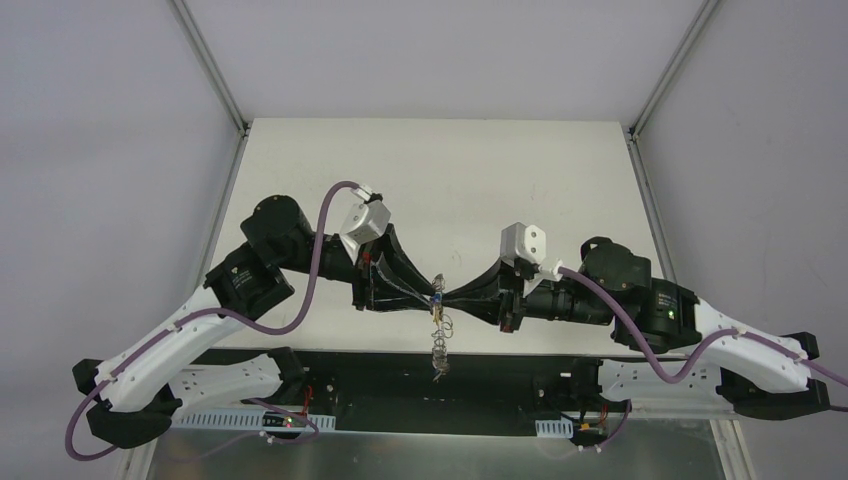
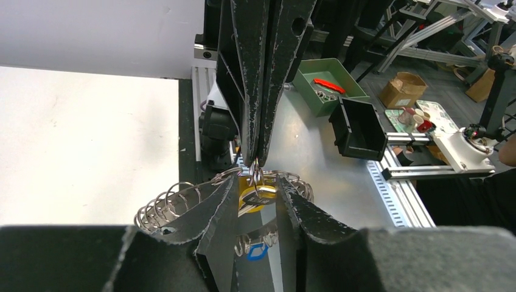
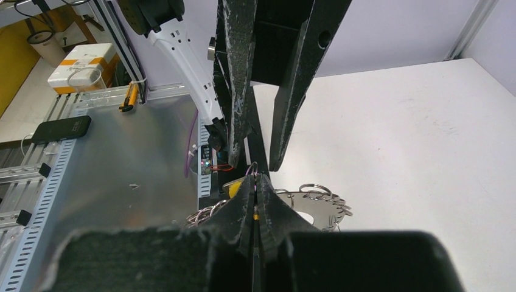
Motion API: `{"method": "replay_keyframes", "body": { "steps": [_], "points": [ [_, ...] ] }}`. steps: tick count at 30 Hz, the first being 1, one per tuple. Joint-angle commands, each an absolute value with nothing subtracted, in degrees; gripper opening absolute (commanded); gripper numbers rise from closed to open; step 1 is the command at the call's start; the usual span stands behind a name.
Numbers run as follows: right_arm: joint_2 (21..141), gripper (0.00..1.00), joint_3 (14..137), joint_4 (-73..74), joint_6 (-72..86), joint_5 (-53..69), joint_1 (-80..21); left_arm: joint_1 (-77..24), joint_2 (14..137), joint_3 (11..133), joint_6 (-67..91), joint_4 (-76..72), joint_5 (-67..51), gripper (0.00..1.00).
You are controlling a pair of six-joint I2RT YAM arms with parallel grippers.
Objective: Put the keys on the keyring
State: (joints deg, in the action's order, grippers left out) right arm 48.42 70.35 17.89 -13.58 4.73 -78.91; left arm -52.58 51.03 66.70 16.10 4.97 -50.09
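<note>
Both grippers meet tip to tip above the table's near edge. My right gripper (image 1: 450,297) (image 3: 254,177) is shut on a small loop of the keyring (image 1: 440,345), which hangs below it as a chain of silvery loops (image 2: 164,204) (image 3: 313,190). My left gripper (image 1: 425,295) (image 2: 257,182) has its jaws partly apart. The yellow key (image 2: 248,193) sits between them, hanging just under the pinched loop. In the right wrist view its yellow head (image 3: 234,190) peeks out left of my fingers. Lower down, a blue key (image 2: 257,250) hangs among the loops.
The white table (image 1: 440,190) stretches behind the grippers. A metal shelf lies below the near edge. Off the table are a green bin (image 2: 304,79) with a red tool, a black box (image 2: 359,128) and a black handset (image 3: 61,128).
</note>
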Motion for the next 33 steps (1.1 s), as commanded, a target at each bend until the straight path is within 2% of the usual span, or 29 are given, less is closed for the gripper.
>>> {"method": "replay_keyframes", "body": {
  "steps": [1, 7, 13, 21, 33],
  "points": [
    [46.9, 0.0, 70.4, 10.6, -14.8, 3.5, -79.2, -53.1, 51.4, 66.9, 16.7, 2.8, -52.1, 0.26],
    [46.7, 0.0, 70.1, 10.2, -14.9, 3.1, -79.4, -53.1, 51.6, 67.0, 16.4, 3.4, -52.2, 0.21],
    [46.2, 0.0, 69.5, 9.3, -15.1, 2.6, -79.5, -53.1, 51.9, 67.4, 16.3, 4.2, -53.0, 0.0],
    [44.1, 0.0, 66.5, 4.0, -16.4, 1.6, -79.9, -53.2, 51.0, 66.7, 16.3, 4.4, -53.5, 0.0],
    [40.3, 0.0, 57.8, -13.3, -20.2, 3.5, -80.6, -53.1, 50.7, 66.5, 16.4, 4.3, -53.8, 0.0]
  ]
}}
